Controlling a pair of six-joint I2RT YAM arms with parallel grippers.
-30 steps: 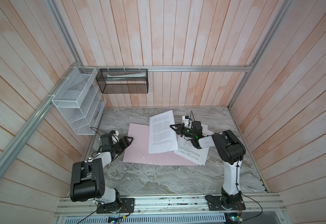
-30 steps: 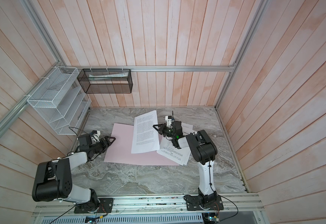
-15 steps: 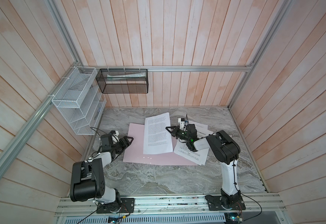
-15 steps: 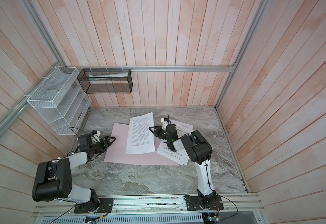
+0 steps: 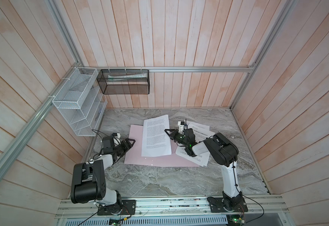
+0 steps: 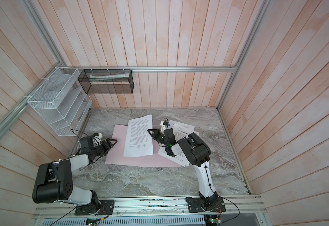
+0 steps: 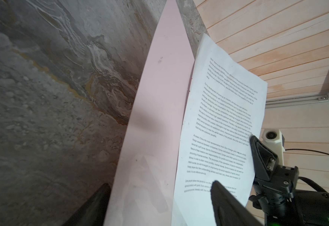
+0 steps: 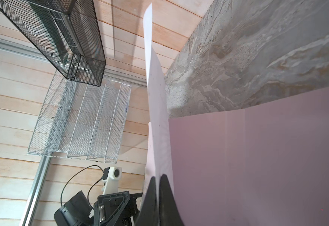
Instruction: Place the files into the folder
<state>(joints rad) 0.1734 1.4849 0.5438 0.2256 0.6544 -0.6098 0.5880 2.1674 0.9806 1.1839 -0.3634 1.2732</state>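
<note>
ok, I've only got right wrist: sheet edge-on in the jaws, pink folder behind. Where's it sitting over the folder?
Observer: In both top views the sheet hangs over the middle of the folder, its far end past the folder's far edge.
Operator: Any files not moved yet?
Observer: Yes, a stack of files lies on the table, overlapping the folder's right side.
Operator: Left arm?
Observer: The left gripper sits at the folder's left edge, jaws open, nothing held.
</note>
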